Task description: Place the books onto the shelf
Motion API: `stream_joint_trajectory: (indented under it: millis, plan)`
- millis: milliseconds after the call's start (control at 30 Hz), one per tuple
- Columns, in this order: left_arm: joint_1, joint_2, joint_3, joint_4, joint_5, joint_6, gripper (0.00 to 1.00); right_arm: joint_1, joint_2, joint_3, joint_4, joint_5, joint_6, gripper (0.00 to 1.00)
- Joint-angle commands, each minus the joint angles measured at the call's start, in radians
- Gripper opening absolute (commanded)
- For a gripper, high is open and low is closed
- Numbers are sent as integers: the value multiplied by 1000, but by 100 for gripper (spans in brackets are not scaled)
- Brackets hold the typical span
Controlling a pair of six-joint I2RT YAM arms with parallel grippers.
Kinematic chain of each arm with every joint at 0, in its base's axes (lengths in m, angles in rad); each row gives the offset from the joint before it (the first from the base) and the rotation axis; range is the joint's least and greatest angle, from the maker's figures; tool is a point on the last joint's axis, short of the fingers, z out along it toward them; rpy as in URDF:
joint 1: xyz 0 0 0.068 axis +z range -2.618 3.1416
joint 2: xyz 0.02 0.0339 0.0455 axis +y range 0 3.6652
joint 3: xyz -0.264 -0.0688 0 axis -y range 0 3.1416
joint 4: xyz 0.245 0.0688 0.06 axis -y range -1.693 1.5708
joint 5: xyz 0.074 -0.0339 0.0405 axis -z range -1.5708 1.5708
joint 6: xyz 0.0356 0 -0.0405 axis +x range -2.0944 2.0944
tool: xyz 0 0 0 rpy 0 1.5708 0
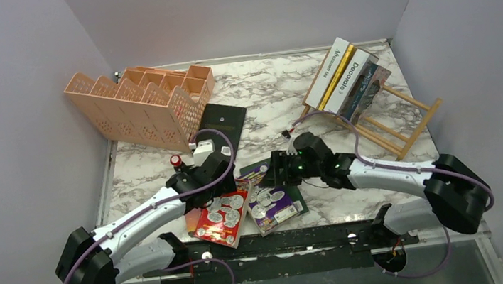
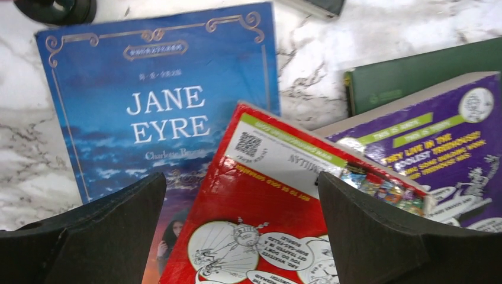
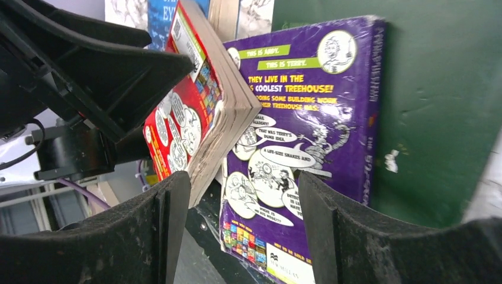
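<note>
Our left gripper (image 2: 241,180) gapes wide over the red book (image 2: 266,207), holding nothing; our right gripper (image 3: 244,180) stands open, empty, above the purple book (image 3: 308,118); both books lie near-centre, the shelf (image 1: 403,121) far right; we should pinch the red book's raised edge squarely.

Bright even light, blurred near foregrounds

This looks like a robotics lab test cell, not a home. A left arm (image 1: 139,219) and a right arm (image 1: 388,169) are bolted to a black rail (image 1: 281,241) at the near edge of a marble-patterned table (image 1: 264,90), with lilac cables (image 1: 337,118) looping off them. Plain pale panels (image 1: 13,83) box the table in on three sides. Books (image 1: 221,217), a wooden rack (image 1: 403,121) and a peach organizer (image 1: 137,105) lie about on it.
</note>
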Motion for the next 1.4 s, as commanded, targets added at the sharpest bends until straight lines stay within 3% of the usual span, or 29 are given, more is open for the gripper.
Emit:
stream_joint_trajectory:
  millis: [0,200,367,533,700,1000,1267,1367]
  plan:
    - [13,-19,-28,-16,-18,-83,99,44,107,27,167,-70,63,71]
    - [16,-18,-64,24,34,-74,99,93,266,80,220,-35,106,66]
    - [17,-25,-70,54,82,-61,95,118,362,105,270,-7,148,55]
    - [17,-41,-44,83,135,-31,92,120,392,103,316,65,169,28]
    - [18,-61,-2,83,122,-6,93,120,315,90,270,197,152,2]
    - [19,-89,39,87,139,20,96,117,154,82,103,388,45,1]
    - [20,-55,-8,209,294,66,97,111,13,-24,-112,598,102,1]
    - [21,-31,-8,169,199,42,97,110,-27,-53,-96,553,84,1]
